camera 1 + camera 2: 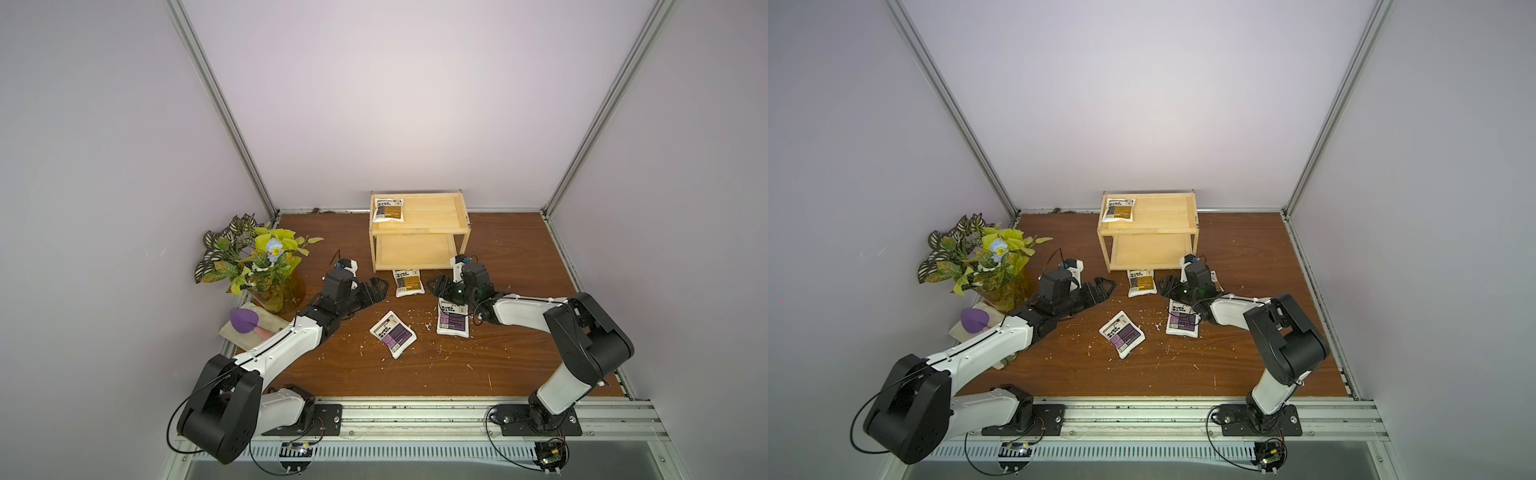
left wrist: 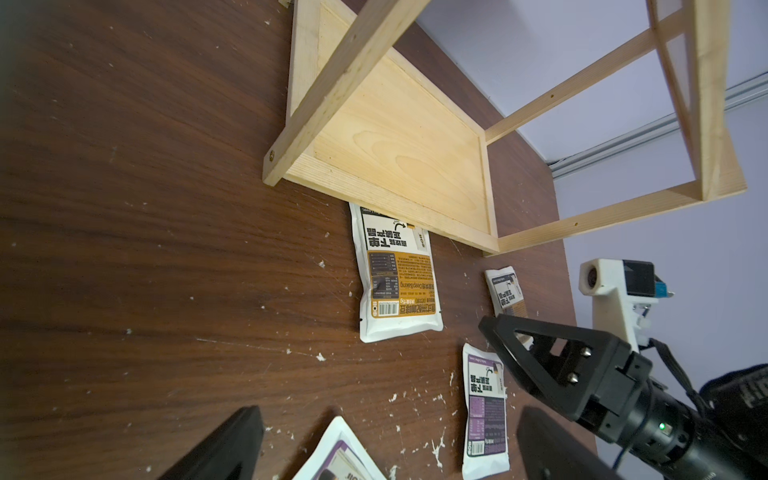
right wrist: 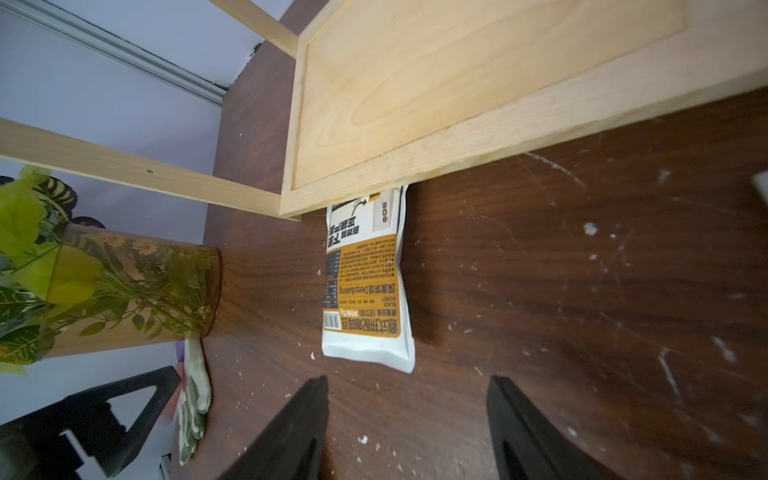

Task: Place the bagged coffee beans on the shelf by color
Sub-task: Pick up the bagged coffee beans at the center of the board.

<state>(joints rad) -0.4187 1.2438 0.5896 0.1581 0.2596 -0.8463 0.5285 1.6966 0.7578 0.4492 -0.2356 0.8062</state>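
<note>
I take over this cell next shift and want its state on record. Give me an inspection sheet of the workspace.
Surface: brown wood-grain table, scratched, with scattered white flecks.
Job's things: shelf at the back; top-tier orange pouch on its upper board; front orange pouch on the table, one end under the lower board; third orange pouch on the table near the right gripper; tilted purple pouch and second purple pouch on the table.
Clutter: leafy plant in an amber vase; purple heart-shaped utensil on a folded cloth.
Grippers: left gripper open, empty; right gripper open, empty.
Cables: black cable loops at both arm bases.
Surroundings: lavender walls, aluminium frame rails.
</note>
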